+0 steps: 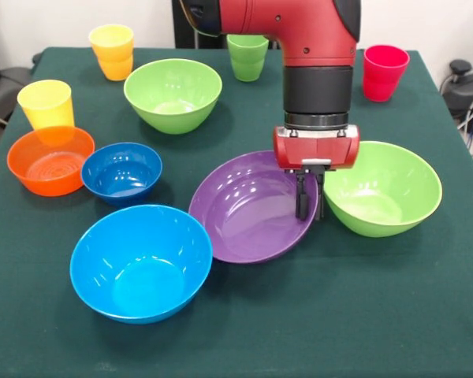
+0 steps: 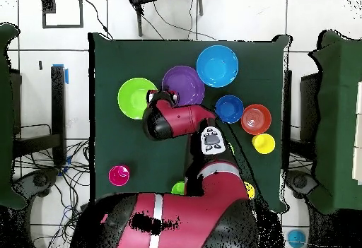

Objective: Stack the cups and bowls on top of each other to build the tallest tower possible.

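My gripper [image 1: 310,203] hangs at the right rim of the wide purple bowl [image 1: 248,209], one finger inside and one outside, shut on that rim. A large light green bowl [image 1: 382,189] sits just right of it. The large blue bowl [image 1: 140,262] is front left, with the small blue bowl [image 1: 121,172] and the small orange bowl [image 1: 50,160] behind it. The second green bowl [image 1: 173,94] is further back. The cups stand singly: yellow [image 1: 45,102], orange-yellow [image 1: 112,51], light green [image 1: 247,57], red [image 1: 384,71]. No tower stands; nothing is stacked.
Everything sits on a dark green tablecloth [image 1: 378,315]. In the overhead view the arm [image 2: 177,121] covers the table's middle and hides one green bowl; the purple bowl [image 2: 184,84] and large blue bowl [image 2: 217,65] lie beyond it.
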Motion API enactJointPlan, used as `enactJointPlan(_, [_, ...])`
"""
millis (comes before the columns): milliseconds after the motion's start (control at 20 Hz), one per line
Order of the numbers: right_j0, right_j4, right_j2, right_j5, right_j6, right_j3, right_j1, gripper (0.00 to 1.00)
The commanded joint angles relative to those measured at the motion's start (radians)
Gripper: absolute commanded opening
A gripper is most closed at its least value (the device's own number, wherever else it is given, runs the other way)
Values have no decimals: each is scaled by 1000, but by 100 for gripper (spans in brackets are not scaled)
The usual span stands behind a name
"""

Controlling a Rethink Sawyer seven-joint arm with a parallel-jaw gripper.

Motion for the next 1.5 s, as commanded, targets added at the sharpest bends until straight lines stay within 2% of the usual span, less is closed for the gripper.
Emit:
enactJointPlan(50, [-34, -92, 118, 125, -52, -35, 123, 0])
enactJointPlan(850, [-29, -100, 112, 126, -45, -38, 120, 0])
enactJointPlan(1500, [21, -49, 78, 134, 19, 18, 74, 0])
